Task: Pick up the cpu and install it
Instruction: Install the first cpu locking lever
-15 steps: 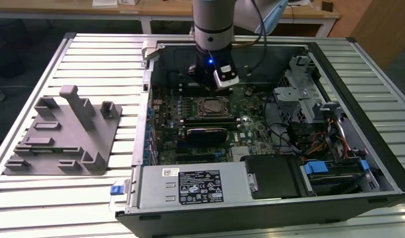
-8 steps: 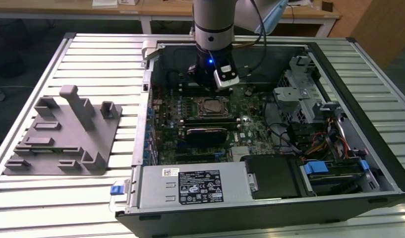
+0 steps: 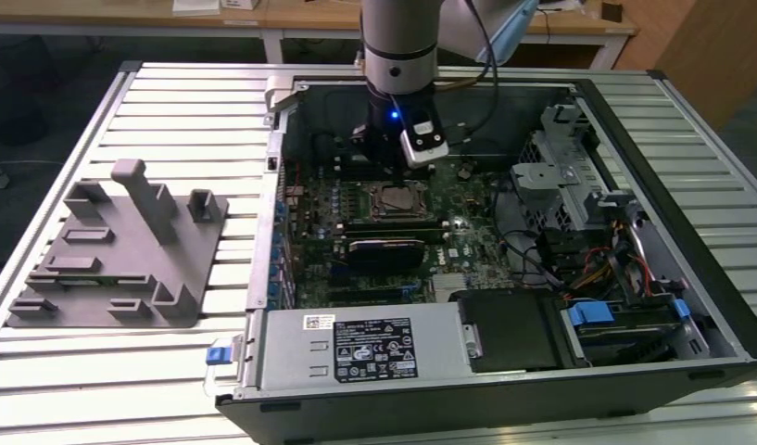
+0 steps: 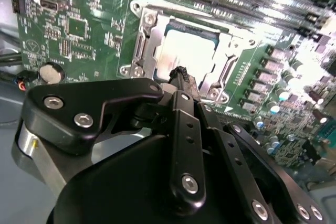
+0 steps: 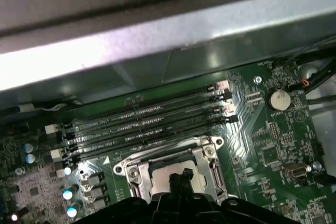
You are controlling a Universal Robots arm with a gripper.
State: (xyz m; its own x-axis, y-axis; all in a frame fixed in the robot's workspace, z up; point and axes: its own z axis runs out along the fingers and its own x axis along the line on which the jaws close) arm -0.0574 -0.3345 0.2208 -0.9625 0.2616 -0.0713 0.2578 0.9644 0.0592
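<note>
Fingers (image 4: 181,73) pressed together just over cpu (image 4: 186,53), seated in mobo socket (image 4: 144,45)

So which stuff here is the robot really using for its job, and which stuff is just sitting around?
Part of the job:
- the cpu, lying in the socket frame
- the gripper, just above the cpu
- the motherboard in the computer case

Just lying about:
- the grey plastic holder on the table, at the exterior view's left
- the power supply box
- the bundle of cables
</note>
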